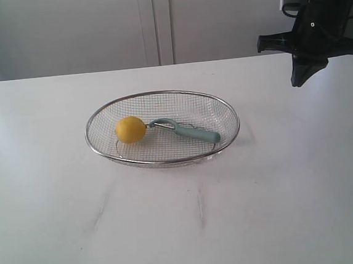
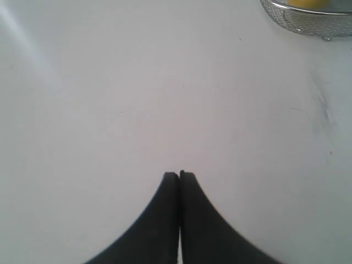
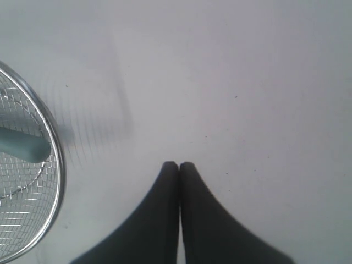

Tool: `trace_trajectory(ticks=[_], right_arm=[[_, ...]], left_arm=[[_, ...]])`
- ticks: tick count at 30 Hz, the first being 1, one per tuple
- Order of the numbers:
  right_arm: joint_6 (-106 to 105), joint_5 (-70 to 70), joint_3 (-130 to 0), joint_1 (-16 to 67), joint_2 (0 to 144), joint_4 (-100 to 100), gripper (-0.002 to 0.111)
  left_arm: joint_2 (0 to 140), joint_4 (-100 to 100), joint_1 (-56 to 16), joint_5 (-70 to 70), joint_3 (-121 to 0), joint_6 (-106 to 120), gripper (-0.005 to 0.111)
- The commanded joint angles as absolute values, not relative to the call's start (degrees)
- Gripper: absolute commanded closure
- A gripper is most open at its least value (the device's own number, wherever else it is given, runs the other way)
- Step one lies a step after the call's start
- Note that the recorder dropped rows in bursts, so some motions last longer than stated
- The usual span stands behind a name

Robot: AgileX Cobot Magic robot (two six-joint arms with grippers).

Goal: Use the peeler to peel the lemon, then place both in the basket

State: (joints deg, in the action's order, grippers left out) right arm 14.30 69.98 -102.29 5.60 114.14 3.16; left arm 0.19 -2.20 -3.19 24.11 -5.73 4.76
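With the black left tool [image 2: 179, 175] and right tool [image 3: 179, 165] both clenched empty, the smooth yellow lemon [image 1: 130, 129], lying at nine o'clock in the oval silver wire-mesh basket [image 1: 167, 163] just beside the teal-handled peeler [image 1: 189, 131], is kept from rolling away by the basket's raised rim.

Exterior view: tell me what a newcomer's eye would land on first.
The bright yellow lemon stands out first, lying in the wire basket at the middle of the white table, with the teal peeler beside it in the same basket. Next comes the black right gripper, shut, hanging above the table's far right.
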Motion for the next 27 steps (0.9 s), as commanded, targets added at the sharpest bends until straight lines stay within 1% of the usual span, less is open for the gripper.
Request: trace_trajectory(ticks=[1, 11, 20, 27], right_arm=[[14.4, 70.0, -102.8, 5.2, 113.6, 2.9, 0.108], [14.4, 70.0, -102.8, 5.2, 113.6, 2.9, 0.108], [14.4, 70.0, -102.8, 5.2, 113.6, 2.9, 0.108], [14.4, 70.0, -102.8, 5.2, 113.6, 2.9, 0.108]], left_arm=[[0.0, -2.5, -3.0, 23.6, -5.3, 1.4, 0.107], [0.0, -2.5, -3.0, 23.6, -5.3, 1.4, 0.107], [0.0, -2.5, -3.0, 20.4, -0.1, 1.5, 0.107], [0.0, -2.5, -3.0, 19.4, 0.0, 1.5, 0.107]])
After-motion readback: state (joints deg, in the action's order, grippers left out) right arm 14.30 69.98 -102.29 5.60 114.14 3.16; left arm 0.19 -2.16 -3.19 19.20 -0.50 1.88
